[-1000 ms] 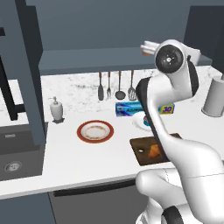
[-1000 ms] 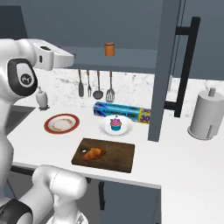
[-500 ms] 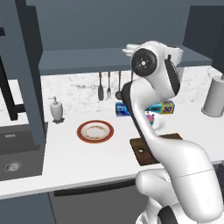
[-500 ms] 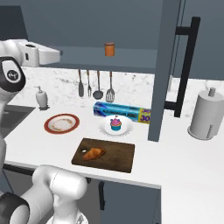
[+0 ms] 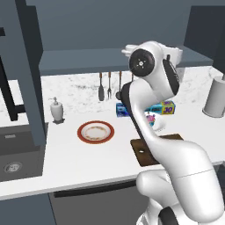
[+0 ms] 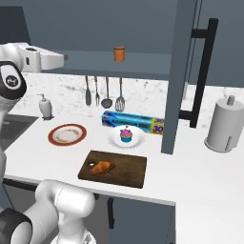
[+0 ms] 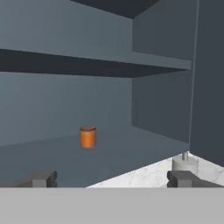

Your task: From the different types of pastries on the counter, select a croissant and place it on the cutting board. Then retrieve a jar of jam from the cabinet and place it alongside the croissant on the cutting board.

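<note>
Jaws stand spread wide with nothing between them; the two-finger gripper (image 7: 113, 178) is raised to shelf height and faces into the dark blue-grey wall cabinet (image 7: 65, 109).

Long white flat counter (image 6: 200, 167) with marbled backsplash: carries all items below the shelf.

Cabinet shelf ledge: the small orange-brown cylindrical jar of jam (image 7: 88, 137) stands upright on it, alone, well ahead of the fingertips (image 7: 41, 178) and left of centre in the hand view. In the right base view the same jar (image 6: 119, 53) sits on the ledge above the hanging utensils (image 6: 102, 93).

Dark brown rectangular wooden cutting board (image 6: 121, 169): lies flat near the counter's front edge. The small golden-orange crescent croissant (image 6: 101, 167) rests on its left part.

White paper towel roll (image 6: 224, 125): upright at the right end of the counter.

Blue foil box (image 6: 132, 122): lies against the backsplash, just behind a white saucer (image 6: 116, 138) that holds the cupcake with blue wrapper and pink topping (image 6: 126, 135).

Round red-rimmed plate (image 6: 67, 134): left of the board, apart from it.

White soap dispenser (image 6: 45, 106): upright by the backsplash, left of the plate.
</note>
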